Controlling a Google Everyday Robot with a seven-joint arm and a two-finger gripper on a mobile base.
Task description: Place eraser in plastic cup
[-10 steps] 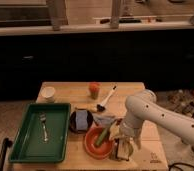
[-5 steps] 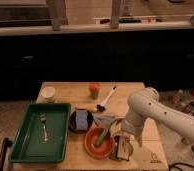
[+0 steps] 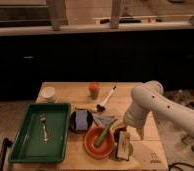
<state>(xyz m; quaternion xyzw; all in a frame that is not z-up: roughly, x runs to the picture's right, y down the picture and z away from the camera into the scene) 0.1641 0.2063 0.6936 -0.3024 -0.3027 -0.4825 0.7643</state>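
Note:
The eraser (image 3: 123, 145) is a whitish block with a dark side, resting tilted on the small light-green plastic cup (image 3: 129, 149) near the table's front edge, right of the orange bowl. Only the cup's rim shows around the block. My gripper (image 3: 121, 132) hangs at the end of the white arm (image 3: 149, 104), just above the eraser's far end, open and with nothing in it.
An orange bowl (image 3: 91, 146) holds a green stick-like vegetable (image 3: 104, 133). Around it are a dark bowl with a blue cloth (image 3: 81, 120), a green tray (image 3: 21, 145) with a fork, a white cup (image 3: 49, 93), an orange cup (image 3: 93, 89) and a brush (image 3: 106, 99).
The arm has risen a little and drawn back to the right. The eraser has stayed on the cup.

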